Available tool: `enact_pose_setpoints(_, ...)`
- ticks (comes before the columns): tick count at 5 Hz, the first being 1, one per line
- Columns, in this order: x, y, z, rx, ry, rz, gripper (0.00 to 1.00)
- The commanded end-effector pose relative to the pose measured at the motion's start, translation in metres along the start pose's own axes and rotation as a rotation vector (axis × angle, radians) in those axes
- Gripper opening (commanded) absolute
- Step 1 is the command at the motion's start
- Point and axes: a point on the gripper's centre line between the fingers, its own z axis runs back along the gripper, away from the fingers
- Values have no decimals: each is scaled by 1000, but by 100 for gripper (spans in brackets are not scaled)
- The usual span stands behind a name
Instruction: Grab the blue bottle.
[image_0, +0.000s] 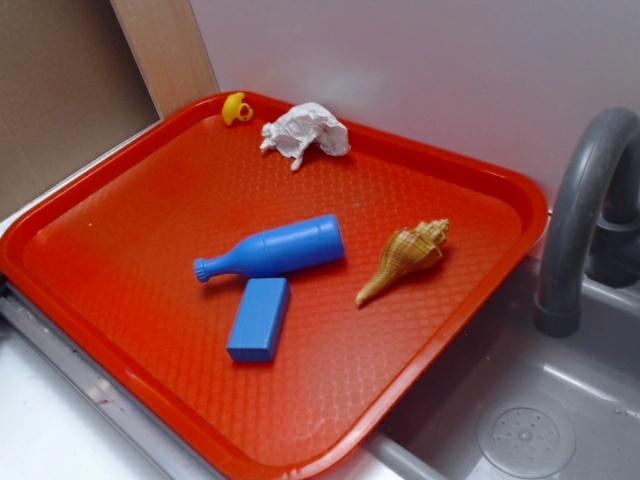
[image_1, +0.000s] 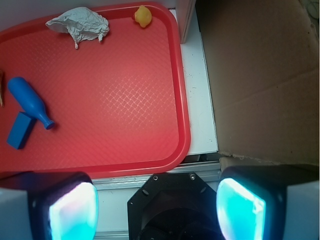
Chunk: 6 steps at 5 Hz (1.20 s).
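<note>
Red tray (image_0: 440, 330) on a pale counter, beside a grey sink (image_0: 520, 420) with a grey faucet (image_0: 575, 210); white wall behind, cardboard (image_1: 260, 75) to one side.

Blue bottle (image_0: 272, 249) lying on its side near tray centre, neck toward the front-left rim, just beside a blue rectangular block (image_0: 259, 318); touching or apart, cannot tell. Seashell (image_0: 405, 258) near, toward the sink. Crumpled white paper (image_0: 303, 133) and small yellow duck (image_0: 237, 108) at the back rim. Wide bare tray floor left of the bottle. Gripper (image_1: 157, 207) seen in wrist view only, off the tray's edge over the counter, fingers (image_1: 74, 210) spread wide, holding nothing.
</note>
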Motion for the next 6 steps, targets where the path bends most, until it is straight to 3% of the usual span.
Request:
enact_pose_setpoints(1, 0, 0, 0, 0, 0, 0, 100)
enact_pose_setpoints(2, 18, -33, -9, -20, -76, -65, 100)
enact_pose_setpoints(3, 42, -74, -12, -92, -147, -145, 100)
enact_pose_setpoints(4, 50, -114, -19, -123, -196, -237, 100)
enact_pose_setpoints(5, 62, -164, -30, -135, -217, -303, 100)
enact_pose_setpoints(6, 66, -206, -57, -98, -162, -384, 100)
